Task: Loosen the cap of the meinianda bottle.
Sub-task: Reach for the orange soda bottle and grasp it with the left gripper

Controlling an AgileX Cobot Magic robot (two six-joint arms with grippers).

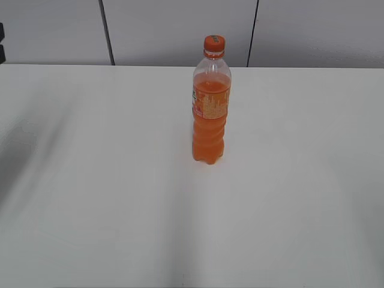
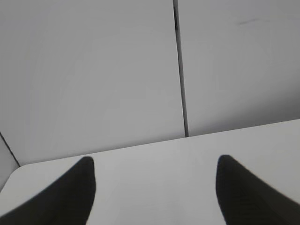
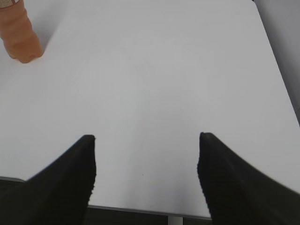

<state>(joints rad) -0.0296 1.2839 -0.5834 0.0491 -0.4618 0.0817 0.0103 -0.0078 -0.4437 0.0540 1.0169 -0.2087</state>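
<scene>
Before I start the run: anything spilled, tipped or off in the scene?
Nothing stands out. The meinianda bottle stands upright on the white table, its cap on, no liquid around it. Both hands, left and right, are open and holding nothing.

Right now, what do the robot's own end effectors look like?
Only the fingertips show. The left end effector and right end effector each have two black, tapered fingers with rounded tips and a finely ribbed, matte surface. No cables, markings or arm segments are visible.

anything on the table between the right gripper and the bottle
Nothing. In the right wrist view, only bare white table lies between the open right gripper and the meinianda bottle at upper left.
</scene>
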